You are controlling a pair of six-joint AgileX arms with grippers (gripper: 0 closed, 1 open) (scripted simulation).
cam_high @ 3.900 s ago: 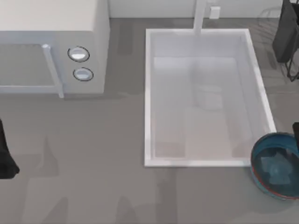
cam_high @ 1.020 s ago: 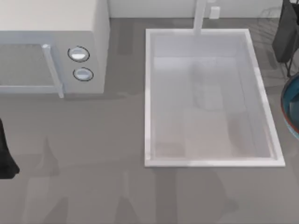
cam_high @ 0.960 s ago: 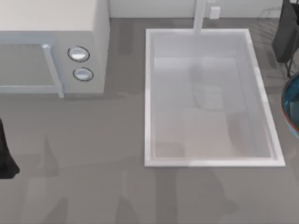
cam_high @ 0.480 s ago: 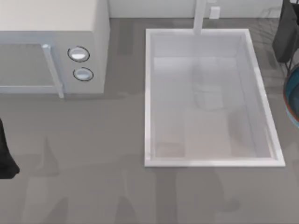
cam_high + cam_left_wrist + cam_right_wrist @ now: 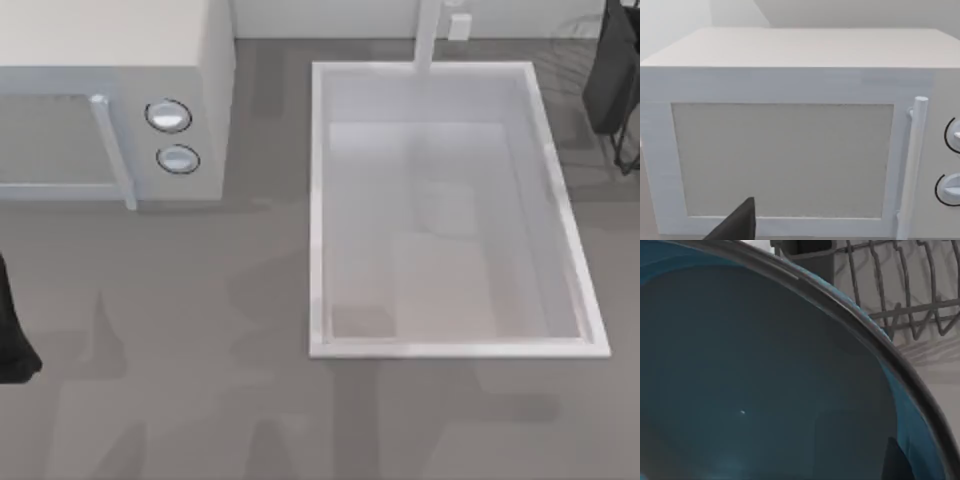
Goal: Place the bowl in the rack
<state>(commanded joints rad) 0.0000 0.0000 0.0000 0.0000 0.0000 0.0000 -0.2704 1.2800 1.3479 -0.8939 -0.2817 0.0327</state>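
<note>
The bowl (image 5: 765, 380) sits very close in the right wrist view, its glossy teal-blue inside and grey rim tilted across the picture. My right gripper is shut on the bowl, and one dark fingertip (image 5: 894, 461) shows inside its wall. Just beyond the rim are the thin grey wires of the rack (image 5: 900, 315), with a dark holder box at one end. From above, the rack (image 5: 612, 75) stands at the table's far right corner, cut off by the picture's edge. My left arm (image 5: 12, 335) stays parked at the left edge.
A large white basin (image 5: 318, 210) with a tap post at its far side takes up the middle right of the table. A white microwave (image 5: 110, 90) stands at the far left, its door and handle (image 5: 914, 165) close in front of the left wrist.
The bowl rose from the table's near right corner, travelled along the right edge toward the rack, and has left the top view. The left arm has not moved.
</note>
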